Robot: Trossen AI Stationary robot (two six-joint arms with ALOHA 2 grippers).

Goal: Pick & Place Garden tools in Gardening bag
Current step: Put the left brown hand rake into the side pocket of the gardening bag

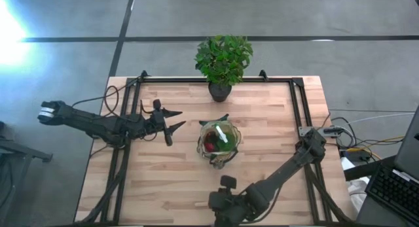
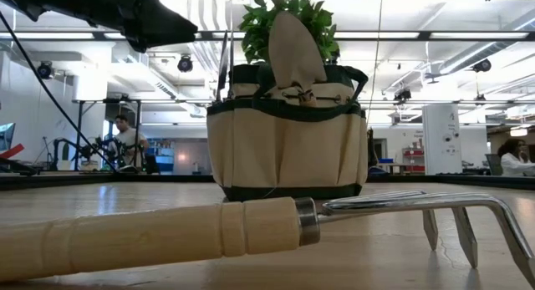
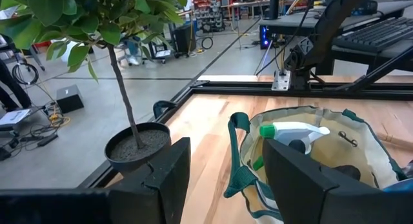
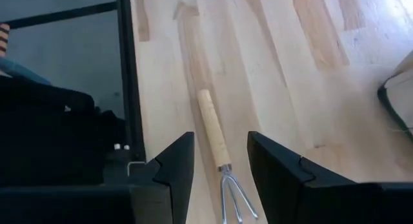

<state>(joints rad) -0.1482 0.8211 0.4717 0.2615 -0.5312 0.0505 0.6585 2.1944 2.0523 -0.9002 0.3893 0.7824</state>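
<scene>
Bare wood around rake (image 4: 218, 146); bag (image 1: 219, 143) mid-table, plant (image 1: 222, 60) behind.

A: What fills the bottom of the frame?
B: A hand rake (image 2: 251, 226) lying on the table (image 2: 100, 198), its wooden handle running from lower left to a metal collar, its bent tines at lower right.

A: And behind it?
B: The gardening bag (image 2: 288, 139) stands upright at centre, a trowel blade (image 2: 296, 46) rising from its mouth, with the plant's leaves (image 2: 288, 14) behind.

A: Upper left?
B: A dark arm part (image 2: 125, 10); which arm it belongs to is unclear.
</scene>
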